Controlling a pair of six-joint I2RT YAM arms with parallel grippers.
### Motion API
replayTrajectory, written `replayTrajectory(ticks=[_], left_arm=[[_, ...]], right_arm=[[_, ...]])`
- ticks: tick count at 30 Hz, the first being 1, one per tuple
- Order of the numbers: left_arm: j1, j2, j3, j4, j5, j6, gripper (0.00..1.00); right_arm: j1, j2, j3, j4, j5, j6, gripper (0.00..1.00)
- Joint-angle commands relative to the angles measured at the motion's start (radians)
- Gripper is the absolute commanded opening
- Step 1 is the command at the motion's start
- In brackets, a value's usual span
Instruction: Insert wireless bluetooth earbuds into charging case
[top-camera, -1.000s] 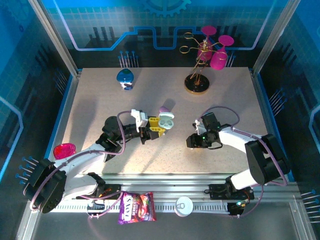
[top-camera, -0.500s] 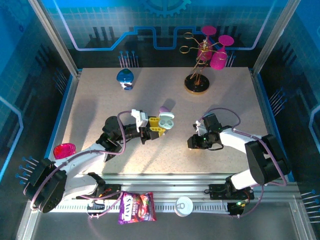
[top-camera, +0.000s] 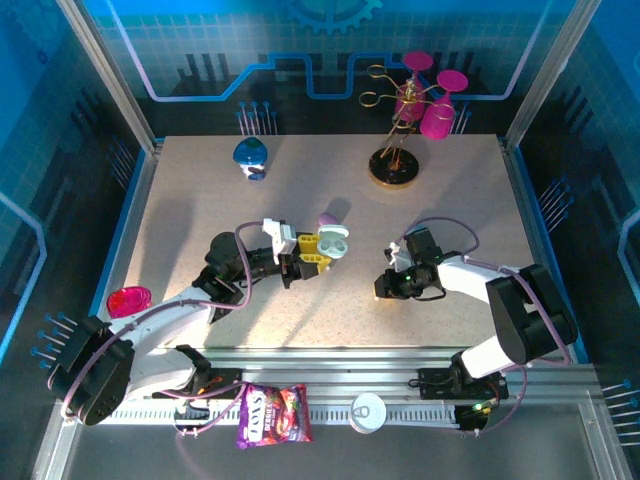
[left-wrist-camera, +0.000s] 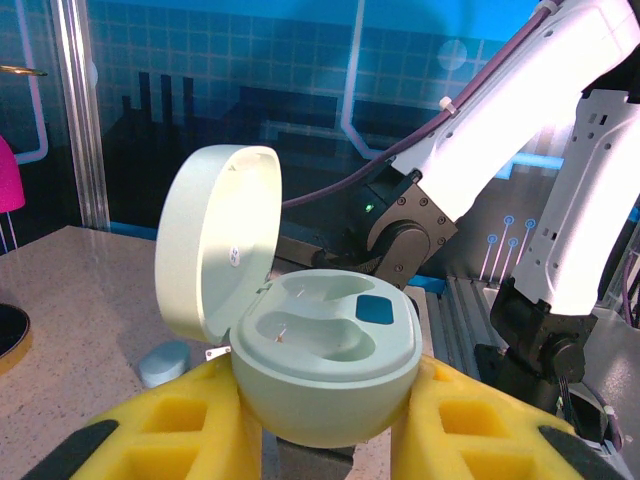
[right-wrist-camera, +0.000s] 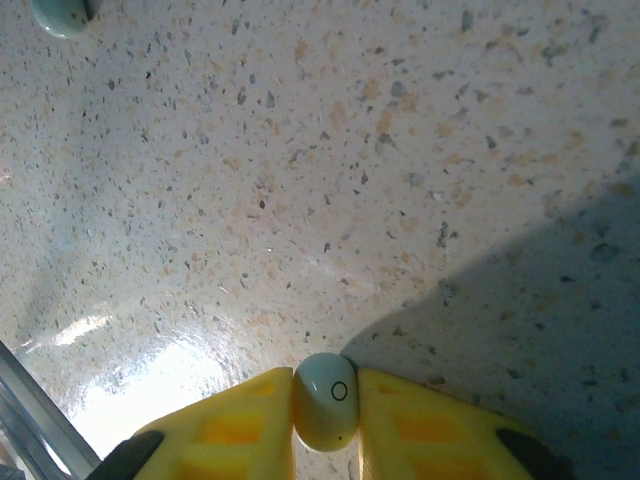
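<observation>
The left gripper (top-camera: 310, 253) sits high over the middle of the table (top-camera: 470, 200). Its yellow pads (left-wrist-camera: 175, 425) are pressed against both sides of the mint-green charging case (left-wrist-camera: 320, 365), so it has a firm hold on it. The case's lid stands open on the left, and the moulded tray faces up, with a small dark-blue patch on its far right side. Just beyond the case lies a lilac case (top-camera: 328, 219). Off to the right and a little nearer, well apart from the charging case, the right gripper (top-camera: 384, 287) points down at the tabletop. In its wrist view the two yellow fingers (right-wrist-camera: 235, 425) are drawn in narrow, touching either side of a pale whitish earbud (right-wrist-camera: 325, 398) with a tiny ring mark. The earbud is right at the table surface, at the edge of the arm's shadow.
</observation>
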Motion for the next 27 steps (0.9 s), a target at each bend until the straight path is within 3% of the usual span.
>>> replayTrajectory(ticks=[1,7,17,27], left_arm=[[0.007,0.001,0.014,0.033,0.026,-0.009,0.27],[0.006,0.006,0.011,0.031,0.019,-0.002,0.27],[0.013,0.066,0.008,0.084,-0.009,-0.041,0.27],[0.022,0.145,0.004,0.178,0.002,-0.072,0.27]], right_arm=[[-0.006,0.015,-0.013,0.008,-0.017,0.002,0.18],[-0.006,-0.046,-0.013,-0.021,0.009,0.006,0.16],[0.02,-0.348,0.054,-0.186,0.144,-0.036,0.14],[0.209,-0.528,0.314,-0.348,0.255,-0.081,0.13]])
